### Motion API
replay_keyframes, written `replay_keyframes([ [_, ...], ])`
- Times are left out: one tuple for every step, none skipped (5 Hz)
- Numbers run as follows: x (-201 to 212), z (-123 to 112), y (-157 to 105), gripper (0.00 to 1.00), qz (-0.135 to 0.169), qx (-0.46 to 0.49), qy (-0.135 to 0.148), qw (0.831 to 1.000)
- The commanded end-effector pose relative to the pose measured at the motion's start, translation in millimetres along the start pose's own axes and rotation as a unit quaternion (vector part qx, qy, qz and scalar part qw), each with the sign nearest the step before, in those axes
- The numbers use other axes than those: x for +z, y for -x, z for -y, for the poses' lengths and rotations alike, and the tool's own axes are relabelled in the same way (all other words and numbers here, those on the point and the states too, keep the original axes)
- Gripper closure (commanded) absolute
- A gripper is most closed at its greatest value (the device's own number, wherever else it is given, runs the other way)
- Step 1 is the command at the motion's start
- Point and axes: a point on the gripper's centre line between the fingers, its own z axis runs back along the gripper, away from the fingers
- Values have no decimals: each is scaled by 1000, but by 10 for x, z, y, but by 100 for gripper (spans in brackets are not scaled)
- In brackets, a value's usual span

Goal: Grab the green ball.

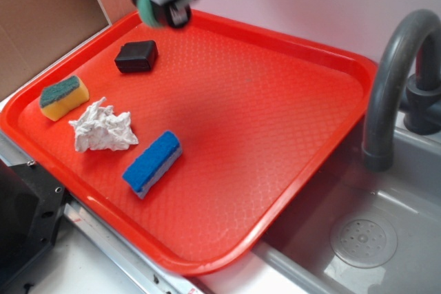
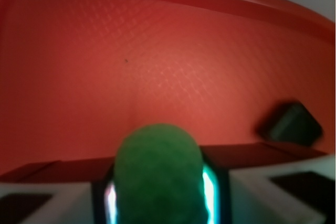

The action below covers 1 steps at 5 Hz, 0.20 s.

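Note:
The green ball [image 2: 157,174] fills the bottom centre of the wrist view, squeezed between my two jaws and lifted above the red tray [image 2: 157,66]. In the exterior view my gripper [image 1: 160,6] hangs over the tray's far left corner, shut on the ball [image 1: 147,6], whose green side peeks out at the left of the fingers. Below it is the tray floor [image 1: 262,115].
On the tray lie a black block [image 1: 136,56], a yellow sponge with a green top [image 1: 63,97], a crumpled white paper [image 1: 102,127] and a blue sponge [image 1: 153,162]. A grey faucet [image 1: 393,74] and sink [image 1: 358,239] are at the right.

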Motion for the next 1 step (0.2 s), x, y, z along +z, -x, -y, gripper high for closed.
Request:
replay_keyframes([
  [548, 18, 220, 100, 63, -3, -15, 998],
])
